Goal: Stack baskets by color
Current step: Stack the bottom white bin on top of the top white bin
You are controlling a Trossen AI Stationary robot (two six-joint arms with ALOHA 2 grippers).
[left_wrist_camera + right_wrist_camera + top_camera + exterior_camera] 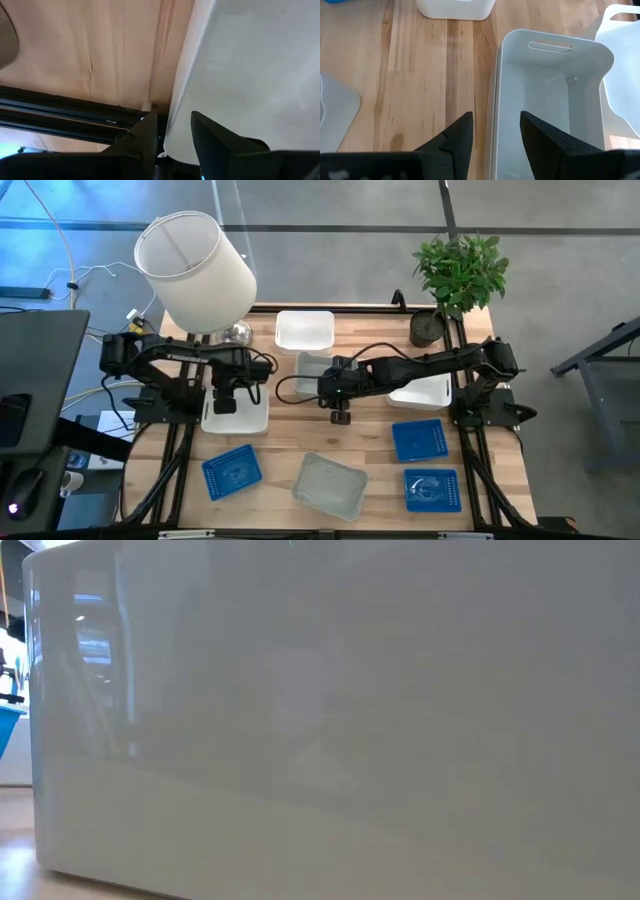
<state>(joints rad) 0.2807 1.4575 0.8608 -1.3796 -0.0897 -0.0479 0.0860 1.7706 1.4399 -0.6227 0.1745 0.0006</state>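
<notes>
My left gripper (222,402) is open over the white basket (242,418) at the table's left. In the left wrist view its fingers straddle that basket's left rim (176,100), one outside and one inside; I see no touch. My right gripper (340,412) is open at the table's middle. One side wall (495,100) of a pale translucent grey basket (312,370) runs between its fingertips (496,120), and the basket rests flat on the wood. Another white basket (304,330) lies far of it, and a third (422,392) lies under the right arm.
Blue baskets lie near left (231,472) and near right (417,440), (432,490). A translucent grey basket (328,485) at the near edge fills the low view (330,740). A big white lampshade (195,270) and a potted plant (455,280) stand at the back.
</notes>
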